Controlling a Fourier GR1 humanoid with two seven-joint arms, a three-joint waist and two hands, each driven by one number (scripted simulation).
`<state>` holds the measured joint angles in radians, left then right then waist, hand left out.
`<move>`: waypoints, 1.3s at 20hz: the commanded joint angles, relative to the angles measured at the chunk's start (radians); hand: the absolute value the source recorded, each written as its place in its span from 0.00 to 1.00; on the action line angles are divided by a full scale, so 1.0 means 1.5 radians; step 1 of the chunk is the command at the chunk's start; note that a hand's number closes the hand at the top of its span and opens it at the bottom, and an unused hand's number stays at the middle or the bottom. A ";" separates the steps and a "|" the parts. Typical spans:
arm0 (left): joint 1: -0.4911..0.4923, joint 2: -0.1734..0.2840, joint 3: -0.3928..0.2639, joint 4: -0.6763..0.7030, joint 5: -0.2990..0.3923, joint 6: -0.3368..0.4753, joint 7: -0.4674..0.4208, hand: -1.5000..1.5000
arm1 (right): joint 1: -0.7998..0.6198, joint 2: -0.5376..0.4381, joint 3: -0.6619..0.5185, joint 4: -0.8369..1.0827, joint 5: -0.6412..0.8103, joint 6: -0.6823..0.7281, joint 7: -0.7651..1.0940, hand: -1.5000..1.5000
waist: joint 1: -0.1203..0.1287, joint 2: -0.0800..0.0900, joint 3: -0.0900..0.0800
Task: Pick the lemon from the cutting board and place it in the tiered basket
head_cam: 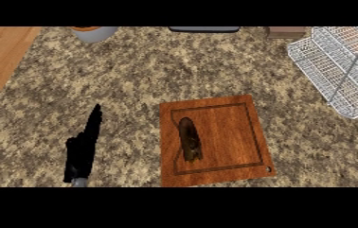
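No lemon is showing on the cutting board (224, 142); the only thing lying there is a dark, elongated shadow-like shape (189, 139) on its left half, and I cannot tell what it is (perhaps something held above it, out of sight). The board is sitting near the middle of the bench (140, 75). The tiered basket (328, 66) is standing at the far right, holding nothing that I can see. My left hand (84, 149) is resting left of the board, fingers straight, gripping nothing. My right hand is not showing. I am judging the placing as not yet done.
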<state>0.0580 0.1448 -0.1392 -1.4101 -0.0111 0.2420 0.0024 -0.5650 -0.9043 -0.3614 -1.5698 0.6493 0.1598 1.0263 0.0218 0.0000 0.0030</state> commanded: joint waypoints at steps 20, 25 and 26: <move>0.011 -0.033 -0.012 0.012 -0.030 0.003 0.022 0.50 | -0.194 0.103 0.022 0.595 0.081 -0.272 -0.265 1.00 | 0.002 0.007 -0.001; 0.013 -0.001 0.024 -0.009 0.002 -0.029 0.022 0.50 | -0.218 0.144 -0.065 0.617 -0.010 -0.320 -0.277 0.00 | 0.003 0.005 -0.001; 0.009 -0.012 0.001 -0.027 -0.009 -0.024 0.047 0.50 | -0.218 0.137 -0.080 0.655 -0.018 -0.345 -0.332 0.00 | 0.011 0.009 0.000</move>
<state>0.0648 0.1302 -0.1215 -1.4372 -0.0289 0.2200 0.0324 -0.8800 -0.7395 -0.4047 -0.6683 0.6916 -0.2652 0.6170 0.0252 0.0029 0.0040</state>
